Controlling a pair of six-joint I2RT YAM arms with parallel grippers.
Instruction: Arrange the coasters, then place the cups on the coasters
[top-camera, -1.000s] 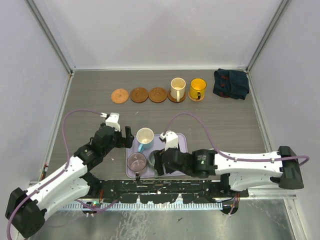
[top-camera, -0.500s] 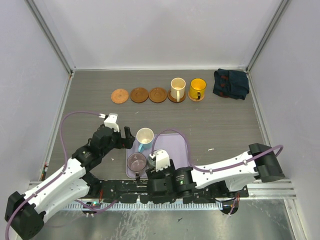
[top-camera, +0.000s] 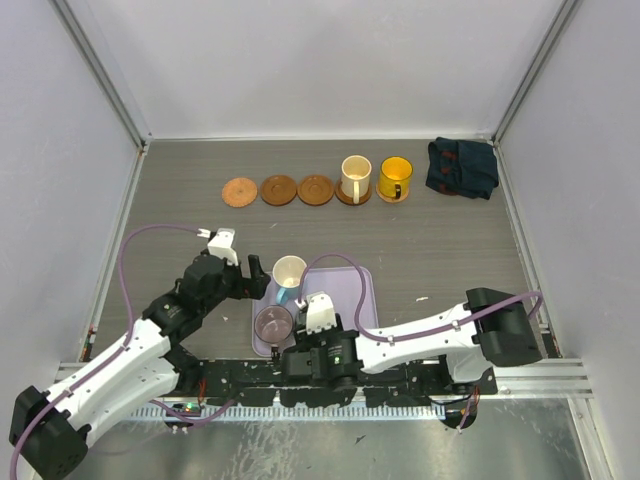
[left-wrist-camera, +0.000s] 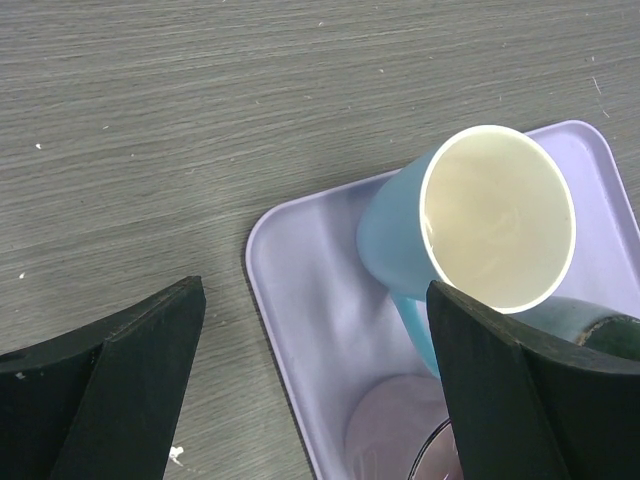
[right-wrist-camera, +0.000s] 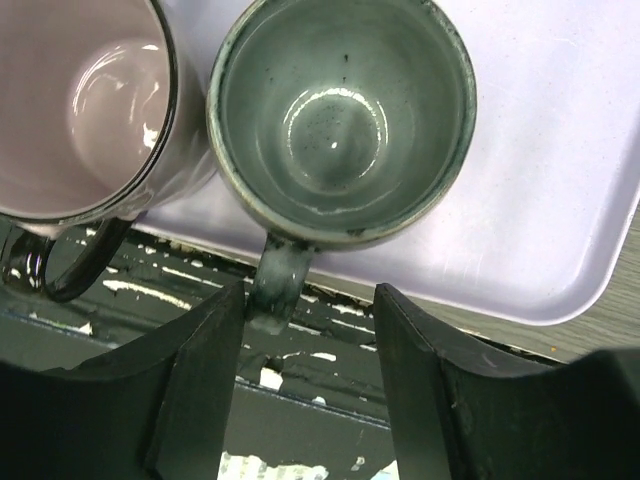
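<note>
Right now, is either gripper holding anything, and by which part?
Nothing held yet. The right gripper, open, flanks the green mug handle; the left gripper is open.

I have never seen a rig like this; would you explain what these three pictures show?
The machine is a left arm and a right arm at a table's near edge. One picture looks down from above; the other two come from cameras on the wrists. At the back lie three bare coasters, then a cream cup and a yellow cup on coasters, and a dark cloth. A lavender tray holds three cups. The left gripper hangs open near the light blue cup; the right gripper, open, straddles the grey-green cup's handle. Nothing is held.
</note>
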